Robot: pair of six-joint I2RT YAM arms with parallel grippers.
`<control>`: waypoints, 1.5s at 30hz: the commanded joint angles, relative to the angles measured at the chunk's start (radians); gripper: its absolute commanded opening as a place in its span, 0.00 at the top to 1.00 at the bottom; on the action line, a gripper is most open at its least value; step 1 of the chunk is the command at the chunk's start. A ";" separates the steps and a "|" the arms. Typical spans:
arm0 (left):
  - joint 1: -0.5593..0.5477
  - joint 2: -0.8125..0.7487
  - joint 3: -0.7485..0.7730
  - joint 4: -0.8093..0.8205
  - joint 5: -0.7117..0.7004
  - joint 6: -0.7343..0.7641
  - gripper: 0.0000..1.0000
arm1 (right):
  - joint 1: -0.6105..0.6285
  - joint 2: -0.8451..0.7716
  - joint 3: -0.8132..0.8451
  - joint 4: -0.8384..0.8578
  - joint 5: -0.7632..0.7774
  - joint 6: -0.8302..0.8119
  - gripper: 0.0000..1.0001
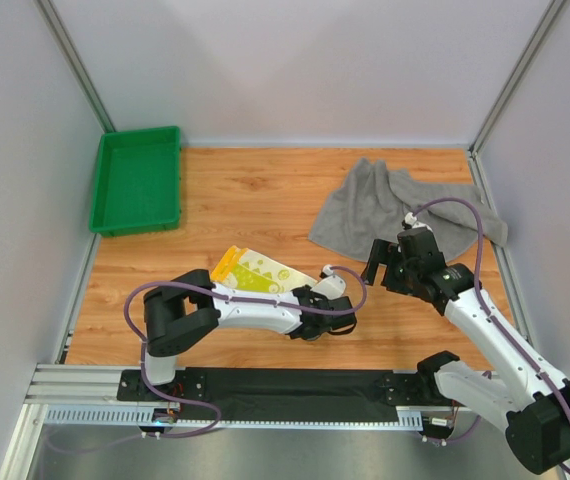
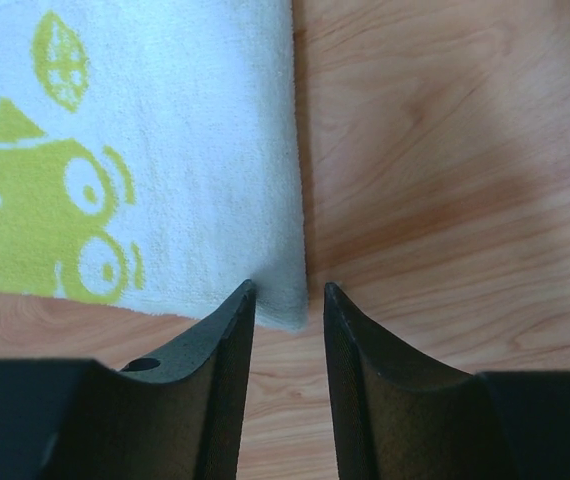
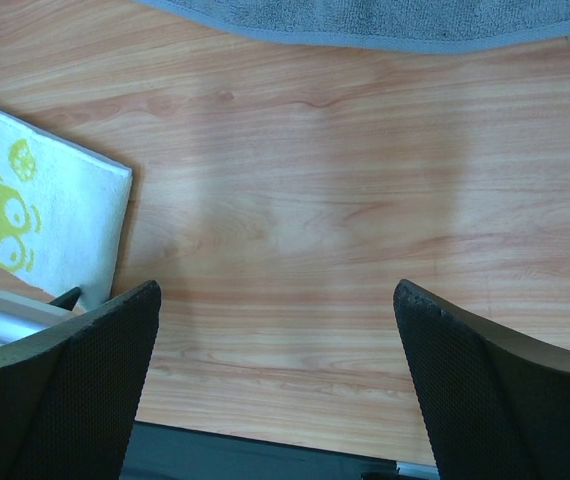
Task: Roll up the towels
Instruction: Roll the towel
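Nearest in, a black strip [image 1: 285,385] runs along the front edge of the table [image 1: 255,190], just this side of the small printed towel [image 1: 260,275]. That towel is our marker: white and yellow with a green-yellow print, lying on the wood, not rolled.

Down at its near right corner sits the left claw [image 2: 287,290], low over the table. The wrist view is clear here. The two dark fingers [image 2: 215,380] stand only a narrow way apart. One tip is right at the towel's edge, the other is just off it over bare wood, and the corner of the cloth pokes into the gap between them. Wood shows through that gap, so the claw is slightly open around the corner and not clamped on it.

To the right of the printed towel and a touch farther back, the right claw [image 3: 275,290] hangs above bare table, spread wide and holding nothing. Its camera catches the printed towel's corner at one side and a grey hem along the far edge.

Farther right and behind the printed towel lies the large grey towel [image 1: 385,205], crumpled loose, well apart from it. Farthest off, back and left of the printed towel, the green tray [image 1: 137,180] sits by the wall.
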 commanded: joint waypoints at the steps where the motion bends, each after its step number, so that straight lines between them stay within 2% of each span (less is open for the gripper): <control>1: 0.020 -0.019 -0.085 0.047 0.025 -0.036 0.62 | -0.007 -0.007 0.004 0.003 -0.013 -0.005 0.00; 4: 0.025 -0.044 -0.123 0.078 0.031 -0.037 0.76 | -0.007 -0.006 0.005 0.005 -0.019 -0.002 0.00; 5: 0.025 -0.057 -0.131 0.083 0.035 -0.039 0.87 | -0.005 -0.004 0.004 0.009 -0.025 -0.001 0.00; 7: 0.025 -0.073 -0.139 0.090 0.039 -0.036 0.93 | -0.007 0.003 0.001 0.014 -0.036 0.007 0.00; 11: 0.025 -0.105 -0.137 0.090 0.050 -0.030 1.00 | -0.005 0.037 -0.028 0.080 -0.164 0.028 0.00; 16: 0.028 -0.180 -0.155 0.120 0.082 -0.026 1.00 | -0.002 0.181 -0.091 0.245 -0.446 0.087 0.02; 19: 0.034 -0.237 -0.182 0.156 0.116 -0.023 1.00 | 0.016 0.258 -0.105 0.313 -0.528 0.117 0.02; 24: 0.060 -0.297 -0.228 0.206 0.196 -0.031 1.00 | 0.054 0.359 -0.098 0.434 -0.568 0.154 0.03; 27: 0.063 -0.314 -0.241 0.215 0.202 -0.042 1.00 | 0.079 0.454 -0.090 0.491 -0.585 0.180 0.04; 38: 0.075 -0.343 -0.280 0.247 0.234 -0.053 1.00 | 0.153 0.635 -0.041 0.628 -0.574 0.237 0.10; 43: 0.083 -0.378 -0.298 0.258 0.240 -0.057 1.00 | 0.154 0.692 -0.027 0.637 -0.562 0.237 0.26; 44: 0.083 -0.384 -0.306 0.261 0.242 -0.060 1.00 | 0.153 0.701 -0.021 0.640 -0.562 0.236 0.31; 45: 0.089 -0.389 -0.309 0.265 0.246 -0.062 1.00 | 0.154 0.718 -0.016 0.640 -0.560 0.234 0.40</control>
